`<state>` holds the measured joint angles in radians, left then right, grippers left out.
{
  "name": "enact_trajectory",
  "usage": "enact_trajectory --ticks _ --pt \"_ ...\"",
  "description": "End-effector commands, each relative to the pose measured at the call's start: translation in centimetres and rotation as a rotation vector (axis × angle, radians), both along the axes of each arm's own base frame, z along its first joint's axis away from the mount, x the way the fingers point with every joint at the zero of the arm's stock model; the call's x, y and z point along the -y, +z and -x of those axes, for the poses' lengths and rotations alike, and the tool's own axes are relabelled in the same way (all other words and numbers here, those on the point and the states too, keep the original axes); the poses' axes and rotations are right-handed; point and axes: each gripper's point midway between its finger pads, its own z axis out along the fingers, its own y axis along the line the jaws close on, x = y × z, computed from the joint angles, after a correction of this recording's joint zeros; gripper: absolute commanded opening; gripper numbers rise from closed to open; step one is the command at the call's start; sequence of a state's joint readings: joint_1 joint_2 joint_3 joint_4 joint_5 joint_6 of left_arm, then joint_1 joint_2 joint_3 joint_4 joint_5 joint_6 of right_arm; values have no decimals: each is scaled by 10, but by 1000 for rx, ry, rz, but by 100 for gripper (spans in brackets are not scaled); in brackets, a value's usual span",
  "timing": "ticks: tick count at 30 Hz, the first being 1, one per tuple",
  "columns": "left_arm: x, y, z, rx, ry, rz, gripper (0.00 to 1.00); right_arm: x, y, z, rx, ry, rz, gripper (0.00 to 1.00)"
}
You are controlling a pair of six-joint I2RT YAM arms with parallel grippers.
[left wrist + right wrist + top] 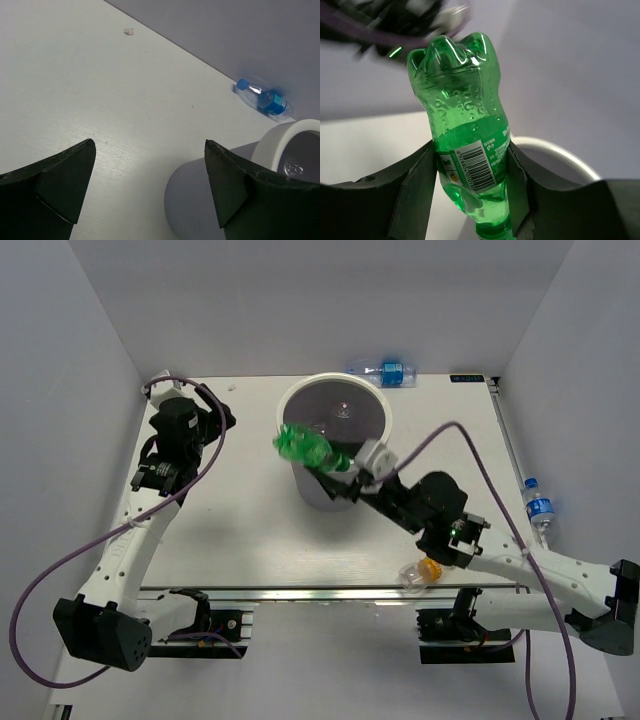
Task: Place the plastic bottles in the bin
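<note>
My right gripper (335,472) is shut on the green bottle (305,447), holding it over the near left rim of the white bin (383,436). In the right wrist view the green bottle (465,145) sits between my fingers, base up and cap down, with the bin rim (560,152) behind it. A clear bottle with a blue label (388,371) lies behind the bin and shows in the left wrist view (265,99). Another blue-labelled bottle (538,506) lies at the right edge. A clear bottle with an orange label (420,573) lies under my right arm. My left gripper (215,420) is open and empty, left of the bin (295,137).
Grey walls enclose the table on the left, back and right. A small white scrap (129,32) lies on the table near the back wall. Purple cables loop off both arms.
</note>
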<state>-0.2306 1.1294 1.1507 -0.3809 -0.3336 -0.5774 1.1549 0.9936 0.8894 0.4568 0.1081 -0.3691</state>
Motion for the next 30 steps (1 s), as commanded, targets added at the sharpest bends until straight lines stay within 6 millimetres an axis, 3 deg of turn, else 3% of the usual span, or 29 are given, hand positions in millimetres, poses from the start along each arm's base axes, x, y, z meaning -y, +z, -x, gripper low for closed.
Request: enact_trajectory --ticks 1,3,4,5,6,7,8,12,15,17,18,19,20,21,22,23,25,26,28,30 --pt "-6 5 -2 36 21 16 98 28 29 -69 -200 -341 -79 13" --pt "-11 -1 -3 20 33 12 98 32 33 -88 -259 -374 -89 14" --pt "-16 -4 -4 10 47 17 98 42 18 -112 -312 -427 -74 17" --pt "-17 -9 -4 -4 48 16 98 35 12 -113 -373 -353 -98 23" --pt "-21 -12 -6 -9 55 19 98 46 6 -130 -409 -376 -120 49" --pt "-20 -13 -6 -11 44 27 98 45 -3 -134 -445 -374 -124 83" --pt "-21 -15 -6 -11 47 31 98 44 -6 -136 -454 -374 -117 89" --pt "-31 -21 -10 -2 68 39 98 52 -3 -141 -664 -391 -323 89" --pt "-38 -33 -9 -8 108 26 98 57 19 -129 -598 -278 -320 89" --pt "-40 -36 -9 -17 115 17 98 82 36 -132 -553 -373 -342 89" --pt "-42 -36 -8 -22 121 11 98 94 26 -134 -586 -447 -319 89" --pt "-43 -34 -8 -19 127 10 98 110 29 -134 -595 -504 -338 89" --pt "-44 -35 -9 -25 130 7 98 134 21 -140 -629 -631 -361 89" --pt "-44 -35 -10 -26 132 7 98 151 -3 -136 -702 -725 -299 89" --pt "-45 -34 -11 -25 134 9 98 172 -13 -131 -744 -801 -301 89" --pt "-46 -36 -13 -31 137 14 98 189 -29 -126 -835 -889 -374 89" --pt "-47 -35 -15 -34 138 22 98 215 -93 -97 -983 -1008 -286 89" --pt "-48 -37 -17 -37 139 25 98 224 -110 -87 -1068 -1056 -360 89" --pt "-51 -38 -19 -33 136 34 98 247 -151 -59 -1170 -1153 -345 89" --pt "-52 -40 -23 -11 124 46 98 242 -173 -41 -1290 -1131 -357 89"
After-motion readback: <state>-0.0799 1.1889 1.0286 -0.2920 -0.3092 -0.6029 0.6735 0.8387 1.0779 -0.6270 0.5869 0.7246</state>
